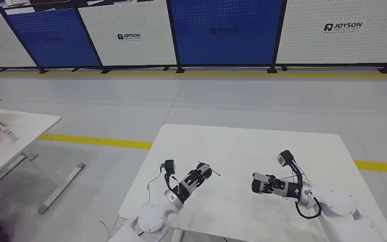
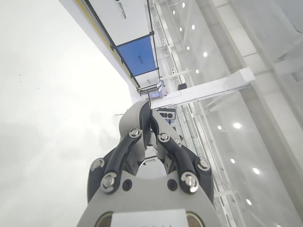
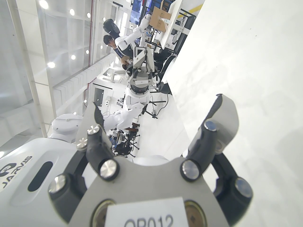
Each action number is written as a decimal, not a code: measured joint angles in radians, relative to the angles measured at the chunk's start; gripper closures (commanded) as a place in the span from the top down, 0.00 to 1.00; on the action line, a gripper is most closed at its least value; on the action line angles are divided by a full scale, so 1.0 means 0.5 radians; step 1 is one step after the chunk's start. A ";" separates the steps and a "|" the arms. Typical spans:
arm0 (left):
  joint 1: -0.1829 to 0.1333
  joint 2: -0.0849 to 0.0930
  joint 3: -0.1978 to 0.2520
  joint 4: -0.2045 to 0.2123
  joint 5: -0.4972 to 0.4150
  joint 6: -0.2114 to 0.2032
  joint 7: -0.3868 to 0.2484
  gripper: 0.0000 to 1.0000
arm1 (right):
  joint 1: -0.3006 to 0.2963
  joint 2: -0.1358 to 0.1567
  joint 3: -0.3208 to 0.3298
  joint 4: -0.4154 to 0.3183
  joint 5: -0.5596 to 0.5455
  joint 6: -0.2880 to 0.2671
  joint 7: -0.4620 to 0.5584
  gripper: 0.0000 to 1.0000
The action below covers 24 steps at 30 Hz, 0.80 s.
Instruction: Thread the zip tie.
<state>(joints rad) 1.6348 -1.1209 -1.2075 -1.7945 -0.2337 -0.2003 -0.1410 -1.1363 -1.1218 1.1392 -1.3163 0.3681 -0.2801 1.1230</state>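
Note:
My left gripper point(image 1: 203, 171) hovers over the near left part of the white table point(image 1: 254, 145), shut on a thin black zip tie point(image 1: 215, 173) that sticks out toward the right. In the left wrist view the left gripper point(image 2: 148, 111) pinches the zip tie point(image 2: 149, 96), whose slim end rises past the fingertips. My right gripper point(image 1: 256, 183) hangs over the near right part of the table and points toward the left one, a short gap apart. In the right wrist view the right gripper point(image 3: 157, 108) stands open with nothing between its fingers, and the left gripper point(image 3: 141, 68) shows farther off.
A second white table point(image 1: 24, 124) stands to the far left across the floor. Blue and white partition panels point(image 1: 224, 30) line the back. A yellow floor line point(image 1: 97, 141) runs behind the table.

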 measured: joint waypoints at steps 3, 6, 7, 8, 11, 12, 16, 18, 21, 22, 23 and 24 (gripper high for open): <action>0.068 0.006 -0.043 -0.085 -0.060 -0.078 -0.036 0.00 | 0.000 0.000 0.000 0.000 0.000 0.000 0.000 1.00; 0.153 0.015 -0.095 -0.171 -0.206 -0.211 -0.154 0.00 | 0.000 0.000 0.000 0.000 0.000 0.000 0.000 1.00; 0.187 0.018 -0.126 -0.202 -0.252 -0.265 -0.182 0.00 | 0.000 0.000 0.000 0.000 0.000 0.000 0.000 1.00; 0.212 0.019 -0.150 -0.234 -0.275 -0.286 -0.177 0.00 | 0.000 0.000 0.000 0.000 0.000 0.000 0.000 1.00; 0.294 0.012 -0.204 -0.370 -0.344 -0.281 -0.150 0.00 | 0.000 0.000 0.000 0.000 0.000 0.000 0.000 1.00; 0.316 0.009 -0.220 -0.409 -0.378 -0.280 -0.161 0.00 | 0.000 0.000 0.000 0.000 0.000 0.000 0.000 1.00; 0.382 -0.001 -0.285 -0.465 -0.430 -0.279 -0.221 0.00 | 0.000 0.000 0.000 0.000 0.000 0.000 0.000 1.00; 0.381 -0.001 -0.284 -0.462 -0.423 -0.279 -0.221 0.00 | 0.000 0.000 0.000 0.000 0.000 0.000 0.000 1.00; 0.380 -0.001 -0.283 -0.462 -0.423 -0.279 -0.219 0.00 | 0.000 0.000 0.000 0.000 0.000 0.000 0.000 1.00; 0.380 -0.001 -0.283 -0.462 -0.423 -0.279 -0.219 0.00 | 0.000 0.000 0.000 0.000 0.000 0.000 0.000 1.00; 0.380 -0.001 -0.283 -0.462 -0.423 -0.279 -0.219 0.00 | 0.000 0.000 0.000 0.000 0.000 0.000 0.000 1.00; 0.379 -0.001 -0.282 -0.461 -0.424 -0.279 -0.218 0.00 | 0.000 0.000 0.000 0.000 0.000 0.000 0.000 1.00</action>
<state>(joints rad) 1.8242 -1.1214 -1.3486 -2.0252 -0.4458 -0.3397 -0.2500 -1.1363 -1.1218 1.1392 -1.3163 0.3681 -0.2801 1.1230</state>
